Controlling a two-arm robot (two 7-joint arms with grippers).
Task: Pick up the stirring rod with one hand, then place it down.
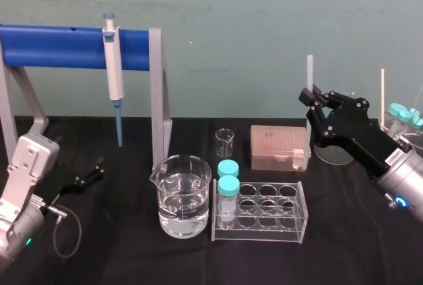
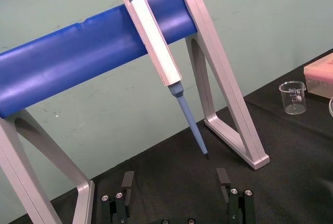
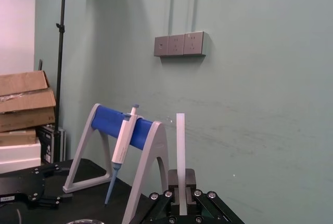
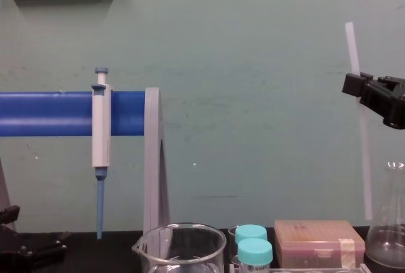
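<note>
White stirring rod (image 1: 308, 73) clamped between right gripper (image 1: 310, 108) jaws.

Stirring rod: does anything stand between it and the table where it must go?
Likely. The right gripper holds the thin translucent-white stirring rod upright; close below its lower end stand a clear glass flask and a tan lidded box, crowding the black table.

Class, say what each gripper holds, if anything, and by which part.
The right gripper grips the stirring rod on its upper part, below the top end. The left gripper is open and empty.
</note>
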